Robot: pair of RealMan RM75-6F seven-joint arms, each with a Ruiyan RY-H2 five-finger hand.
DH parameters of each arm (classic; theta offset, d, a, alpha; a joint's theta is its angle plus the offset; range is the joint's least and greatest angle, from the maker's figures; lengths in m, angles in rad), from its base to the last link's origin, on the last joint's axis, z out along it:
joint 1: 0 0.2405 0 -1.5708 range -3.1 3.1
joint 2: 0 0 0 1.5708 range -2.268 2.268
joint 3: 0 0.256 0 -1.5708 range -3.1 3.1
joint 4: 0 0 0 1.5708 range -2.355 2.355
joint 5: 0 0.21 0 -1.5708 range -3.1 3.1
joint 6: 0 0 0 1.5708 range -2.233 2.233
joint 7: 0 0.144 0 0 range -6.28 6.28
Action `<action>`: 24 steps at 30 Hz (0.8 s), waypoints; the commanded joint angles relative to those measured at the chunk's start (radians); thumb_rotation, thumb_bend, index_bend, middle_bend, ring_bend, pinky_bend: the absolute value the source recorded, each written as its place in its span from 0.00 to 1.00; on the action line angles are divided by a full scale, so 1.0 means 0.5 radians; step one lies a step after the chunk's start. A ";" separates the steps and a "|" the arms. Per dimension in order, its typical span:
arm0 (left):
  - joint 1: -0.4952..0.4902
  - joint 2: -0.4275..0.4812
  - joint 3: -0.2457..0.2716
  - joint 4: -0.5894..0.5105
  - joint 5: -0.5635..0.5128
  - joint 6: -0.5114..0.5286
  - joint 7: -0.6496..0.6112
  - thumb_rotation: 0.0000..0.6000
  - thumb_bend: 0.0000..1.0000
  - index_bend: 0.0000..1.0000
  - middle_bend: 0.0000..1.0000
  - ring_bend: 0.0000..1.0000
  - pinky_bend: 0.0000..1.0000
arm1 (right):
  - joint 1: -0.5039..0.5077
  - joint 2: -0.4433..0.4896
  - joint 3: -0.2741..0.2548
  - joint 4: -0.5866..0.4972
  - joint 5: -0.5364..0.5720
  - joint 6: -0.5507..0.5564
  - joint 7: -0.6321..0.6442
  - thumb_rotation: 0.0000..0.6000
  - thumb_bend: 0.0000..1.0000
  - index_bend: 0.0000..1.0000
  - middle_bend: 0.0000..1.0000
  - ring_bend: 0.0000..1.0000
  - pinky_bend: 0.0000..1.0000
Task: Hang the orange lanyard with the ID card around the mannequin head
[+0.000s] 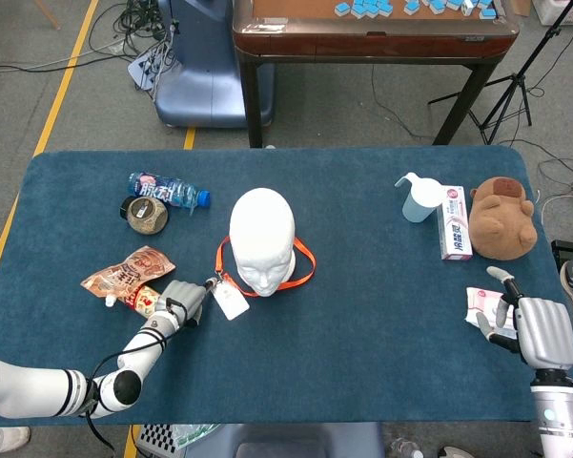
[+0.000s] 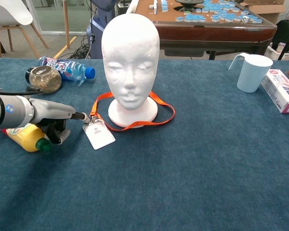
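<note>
The orange fabric lanyard (image 2: 134, 121) lies looped around the base of the white foam mannequin head (image 2: 130, 57) near the middle of the blue-carpeted table (image 2: 192, 163), its white ID card (image 2: 99, 134) flat toward the front-left. The left hand (image 2: 55, 118) reaches one extended fingertip to the lanyard clip, gripping nothing. The right hand (image 1: 534, 329) hovers at the table's right edge, fingers apart and empty.
</note>
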 commanded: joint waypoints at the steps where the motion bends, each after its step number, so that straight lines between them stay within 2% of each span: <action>1: -0.009 -0.002 0.028 -0.066 0.061 0.018 0.009 1.00 0.70 0.05 0.90 0.92 0.98 | -0.004 -0.002 0.006 0.003 0.011 -0.009 0.009 1.00 0.33 0.22 0.70 0.72 0.86; 17: 0.007 0.008 0.145 -0.535 0.489 0.208 0.061 1.00 0.70 0.05 0.90 0.92 0.98 | -0.035 -0.002 0.025 -0.016 -0.004 -0.022 0.031 1.00 0.33 0.22 0.70 0.72 0.86; 24: 0.037 0.037 0.134 -0.589 0.615 0.232 -0.008 1.00 0.70 0.05 0.90 0.92 0.98 | -0.050 -0.009 0.029 -0.007 0.006 -0.034 0.059 1.00 0.33 0.22 0.70 0.72 0.86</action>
